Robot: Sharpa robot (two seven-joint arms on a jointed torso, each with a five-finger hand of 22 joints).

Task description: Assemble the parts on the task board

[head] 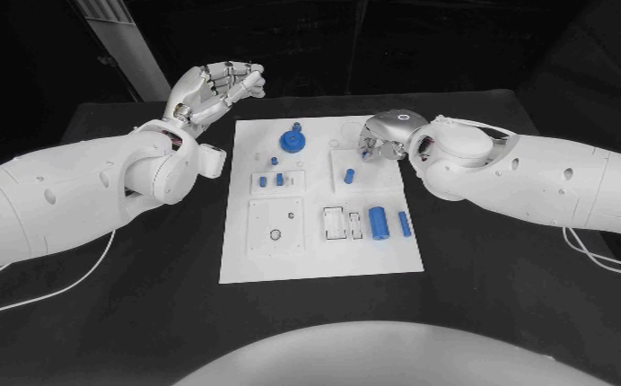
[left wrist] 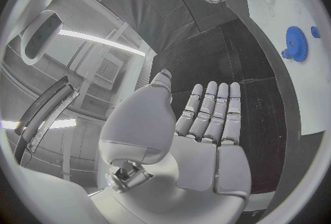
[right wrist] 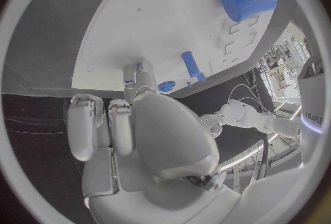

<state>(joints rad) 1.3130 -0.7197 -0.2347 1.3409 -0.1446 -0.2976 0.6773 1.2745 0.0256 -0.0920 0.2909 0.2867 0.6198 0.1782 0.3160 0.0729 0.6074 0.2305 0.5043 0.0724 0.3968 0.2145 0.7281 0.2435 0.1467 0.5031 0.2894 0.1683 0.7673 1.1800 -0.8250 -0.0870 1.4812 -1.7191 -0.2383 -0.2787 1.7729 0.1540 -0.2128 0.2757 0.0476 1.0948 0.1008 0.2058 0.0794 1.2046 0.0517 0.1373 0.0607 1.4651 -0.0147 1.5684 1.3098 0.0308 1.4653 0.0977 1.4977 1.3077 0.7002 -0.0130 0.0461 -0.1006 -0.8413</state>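
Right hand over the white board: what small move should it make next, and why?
Probably lower the right hand a little and keep hold of the small blue part at its fingertips. The hand hangs over the task board's far end, apparently holding that part already, while the left hand is raised off the board, open.

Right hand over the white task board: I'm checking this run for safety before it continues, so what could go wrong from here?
1. The right hand sits low on the white task board, fingers beside a small blue peg; a slight sideways move could knock it away.
2. It apparently holds a small blue part, which could drop unnoticed.
3. The blue gear lies close by and could get brushed.
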